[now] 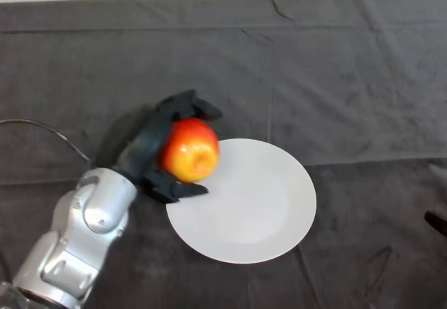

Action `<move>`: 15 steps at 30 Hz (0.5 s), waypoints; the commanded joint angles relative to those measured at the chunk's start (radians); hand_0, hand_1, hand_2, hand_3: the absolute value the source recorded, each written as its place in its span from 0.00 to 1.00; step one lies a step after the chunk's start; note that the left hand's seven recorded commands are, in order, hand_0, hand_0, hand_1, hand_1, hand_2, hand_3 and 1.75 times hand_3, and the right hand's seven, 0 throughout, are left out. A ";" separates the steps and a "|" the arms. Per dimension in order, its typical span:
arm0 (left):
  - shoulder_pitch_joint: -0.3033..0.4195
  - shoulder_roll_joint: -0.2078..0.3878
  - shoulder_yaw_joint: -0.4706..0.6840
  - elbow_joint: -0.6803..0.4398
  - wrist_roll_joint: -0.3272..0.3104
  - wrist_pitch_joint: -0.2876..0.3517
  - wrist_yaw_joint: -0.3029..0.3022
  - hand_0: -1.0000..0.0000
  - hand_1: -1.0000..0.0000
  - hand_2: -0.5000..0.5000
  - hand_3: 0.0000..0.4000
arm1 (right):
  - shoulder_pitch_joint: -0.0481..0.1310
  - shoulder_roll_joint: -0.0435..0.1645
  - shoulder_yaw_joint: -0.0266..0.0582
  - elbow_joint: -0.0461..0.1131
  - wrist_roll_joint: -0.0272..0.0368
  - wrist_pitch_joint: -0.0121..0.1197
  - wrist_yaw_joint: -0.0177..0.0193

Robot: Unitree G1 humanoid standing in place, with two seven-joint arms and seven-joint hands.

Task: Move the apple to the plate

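You have the apple [190,149], red with a yellow patch, at the left rim of the white plate [258,211], overlapping that edge; it is held just above the rim. Your left hand [150,148] is curled around it: black fingers [192,105] wrap over its far side and the thumb [174,189] closes under its near side, so the apple is clasped between them. The silver-grey arm [80,235] runs in from the near left corner. The plate lies flat on the dark cloth [349,78] covering the table, right of the hand, with its middle and right part bare.
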State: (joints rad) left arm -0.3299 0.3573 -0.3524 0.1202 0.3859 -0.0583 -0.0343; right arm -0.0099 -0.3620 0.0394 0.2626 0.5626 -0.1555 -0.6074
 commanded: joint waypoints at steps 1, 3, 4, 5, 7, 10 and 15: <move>0.049 0.050 -0.032 -0.064 0.024 0.007 -0.028 0.00 0.00 0.50 1.00 | 0.028 0.035 -0.0073 0.038 0.0186 0.054 0.0038; 0.058 0.063 -0.049 -0.084 0.033 0.006 -0.054 0.00 0.00 0.50 1.00 | 0.028 0.035 -0.0074 0.037 0.0185 0.054 0.0039; 0.060 0.070 -0.057 -0.093 0.038 0.007 -0.069 0.00 0.00 0.50 1.00 | 0.028 0.035 -0.0074 0.037 0.0184 0.054 0.0040; 0.062 0.077 -0.065 -0.101 0.043 0.006 -0.083 0.00 0.00 0.50 1.00 | 0.028 0.035 -0.0074 0.037 0.0185 0.054 0.0040; 0.063 0.088 -0.077 -0.112 0.051 0.003 -0.106 0.00 0.00 0.50 1.00 | 0.028 0.035 -0.0073 0.037 0.0185 0.054 0.0039; 0.063 0.106 -0.093 -0.123 0.062 -0.006 -0.141 0.00 0.00 0.50 1.00 | 0.028 0.034 -0.0069 0.038 0.0189 0.054 0.0037; 0.062 0.129 -0.112 -0.130 0.076 -0.023 -0.186 0.00 0.00 0.50 1.00 | 0.028 0.034 -0.0059 0.038 0.0198 0.053 0.0030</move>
State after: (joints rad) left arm -0.2858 0.4342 -0.4320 0.0371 0.4378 -0.0619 -0.2117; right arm -0.0099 -0.3621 0.0380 0.2609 0.5623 -0.1506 -0.6076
